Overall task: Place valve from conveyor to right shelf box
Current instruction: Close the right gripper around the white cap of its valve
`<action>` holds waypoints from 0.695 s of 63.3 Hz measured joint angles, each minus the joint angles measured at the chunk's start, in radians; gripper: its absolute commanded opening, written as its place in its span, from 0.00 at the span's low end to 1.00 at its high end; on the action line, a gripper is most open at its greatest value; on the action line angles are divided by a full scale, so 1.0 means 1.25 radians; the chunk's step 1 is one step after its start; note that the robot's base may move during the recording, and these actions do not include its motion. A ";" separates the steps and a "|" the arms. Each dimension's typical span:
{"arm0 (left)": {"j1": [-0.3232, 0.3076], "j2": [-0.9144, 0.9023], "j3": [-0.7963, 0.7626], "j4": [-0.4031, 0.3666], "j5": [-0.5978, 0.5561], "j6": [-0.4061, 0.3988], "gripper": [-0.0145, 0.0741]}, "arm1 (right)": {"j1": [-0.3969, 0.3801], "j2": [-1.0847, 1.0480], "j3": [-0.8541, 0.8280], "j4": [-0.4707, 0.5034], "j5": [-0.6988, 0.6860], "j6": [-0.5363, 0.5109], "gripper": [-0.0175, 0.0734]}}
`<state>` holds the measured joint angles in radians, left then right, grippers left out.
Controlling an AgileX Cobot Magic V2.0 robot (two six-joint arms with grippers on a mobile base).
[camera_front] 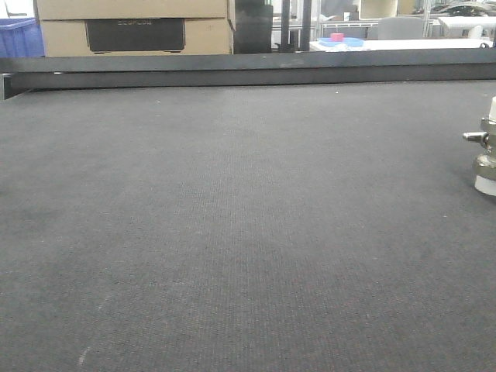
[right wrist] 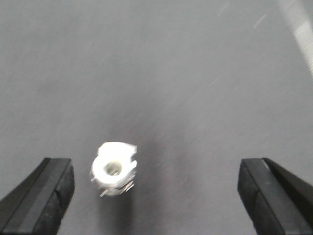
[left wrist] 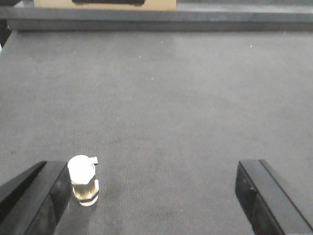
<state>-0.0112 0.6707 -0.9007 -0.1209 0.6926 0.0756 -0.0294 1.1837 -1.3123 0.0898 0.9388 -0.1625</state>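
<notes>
Valve (camera_front: 487, 147), small silvery-brass metal fitting with white end caps: two, standing upright on the belt, one at the scene's far left and one at its far right. Neither is yet grasped, so lifting and delivery to the shelf box both appear to remain.
Dark grey woven conveyor belt (camera_front: 232, 232): one.
Black-fingered grippers: two, left gripper (left wrist: 146, 196) and right gripper (right wrist: 156, 191). Both are spread wide with a valve between each one's fingers, clamped by neither.

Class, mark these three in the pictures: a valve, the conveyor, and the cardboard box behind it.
valve (left wrist: 84, 188): left wrist view, metal body below its white cap.
conveyor (camera_front: 232, 232): front view, bare grey belt.
cardboard box (camera_front: 209, 35): front view, its brown front face.
</notes>
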 measured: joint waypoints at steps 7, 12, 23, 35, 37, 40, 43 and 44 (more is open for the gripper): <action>0.000 0.003 0.000 0.000 0.001 -0.002 0.82 | 0.003 0.087 -0.042 0.023 0.058 -0.016 0.82; 0.000 0.003 0.000 0.000 0.002 -0.002 0.82 | 0.006 0.141 -0.048 0.026 0.073 -0.026 0.82; 0.000 0.003 -0.001 0.000 0.003 -0.002 0.82 | 0.043 0.231 -0.050 0.026 0.081 -0.030 0.82; 0.000 0.003 -0.001 0.003 0.003 -0.002 0.82 | 0.058 0.319 -0.050 0.026 0.081 -0.031 0.82; 0.000 0.003 -0.001 0.003 0.003 -0.002 0.82 | 0.058 0.330 -0.050 0.024 0.079 -0.031 0.82; 0.000 0.003 -0.001 0.003 0.003 -0.002 0.82 | 0.058 0.347 -0.050 0.020 0.073 -0.031 0.82; 0.000 0.003 -0.001 0.003 0.003 -0.002 0.82 | 0.058 0.360 -0.050 0.020 0.068 -0.031 0.82; 0.000 0.003 -0.001 0.003 0.003 -0.002 0.82 | 0.058 0.365 -0.050 0.020 0.068 -0.031 0.82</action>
<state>-0.0112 0.6743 -0.9023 -0.1172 0.6966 0.0734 0.0436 1.6395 -1.3744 0.1154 1.0242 -0.2011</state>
